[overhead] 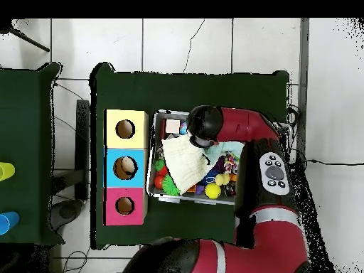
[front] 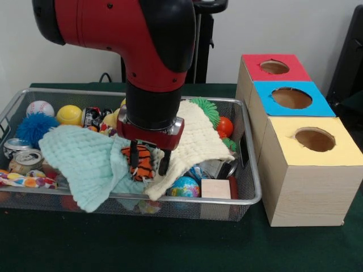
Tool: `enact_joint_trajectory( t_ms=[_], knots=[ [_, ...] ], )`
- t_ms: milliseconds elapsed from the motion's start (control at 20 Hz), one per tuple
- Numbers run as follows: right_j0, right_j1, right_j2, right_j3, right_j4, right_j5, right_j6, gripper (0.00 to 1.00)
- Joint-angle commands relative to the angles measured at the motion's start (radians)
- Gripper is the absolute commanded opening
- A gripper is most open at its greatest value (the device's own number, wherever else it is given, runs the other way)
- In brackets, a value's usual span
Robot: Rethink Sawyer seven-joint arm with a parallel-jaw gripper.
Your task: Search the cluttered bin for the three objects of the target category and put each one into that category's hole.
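We see the arm (front: 142, 34) reaching down into the wire bin (front: 249, 187), its gripper (front: 148, 164) lowered over an orange stuffed toy with black stripes (front: 143, 162). The two dark fingers (front: 134, 154) stand apart, one on each side of that toy, and we cannot tell whether they actually press it — so we read the claw as parted, not clamped.

The toy lies in a gap between two cloths: a mint one (front: 85, 161) draped over the bin's front left, and a cream one (front: 195, 141) spread across the middle and right. Around them we make out a baseball (front: 39, 107), a yellow ball (front: 69, 114), a fuzzy blue ball (front: 33, 127), a can (front: 25, 161) at the left wall, a green spiky ball (front: 209, 109), a small orange ball (front: 225, 126), a globe ball (front: 184, 187) and a wooden block (front: 215, 188) at the front right.

Beside the bin stand three boxes in a row, each with a round hole in its top — red (front: 276, 68) farthest, blue (front: 292, 98) in the middle, yellow (front: 315, 140) nearest.

From overhead, the arm's head (overhead: 202, 126) covers the bin's middle, and the cream cloth shows next to it, toward the boxes.
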Motion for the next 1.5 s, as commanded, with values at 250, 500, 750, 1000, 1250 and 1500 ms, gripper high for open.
enact_joint_trajectory(
  t_ms=[250, 500, 750, 1000, 1250, 1500],
  knots=[
    [0.016, -0.019, -0.035, 0.011, -0.042, 0.113, 0.001, 1.00],
    [0.045, -0.039, -0.063, -0.061, -0.040, 0.216, -0.001, 1.00],
    [0.060, -0.061, -0.084, -0.042, -0.045, 0.262, -0.003, 1.00],
    [0.054, -0.034, -0.074, 0.006, -0.045, 0.230, -0.008, 1.00],
    [0.036, 0.004, -0.043, 0.025, -0.042, 0.162, -0.031, 1.00],
    [0.029, 0.029, -0.029, 0.010, -0.041, 0.109, -0.027, 1.00]
  ],
)
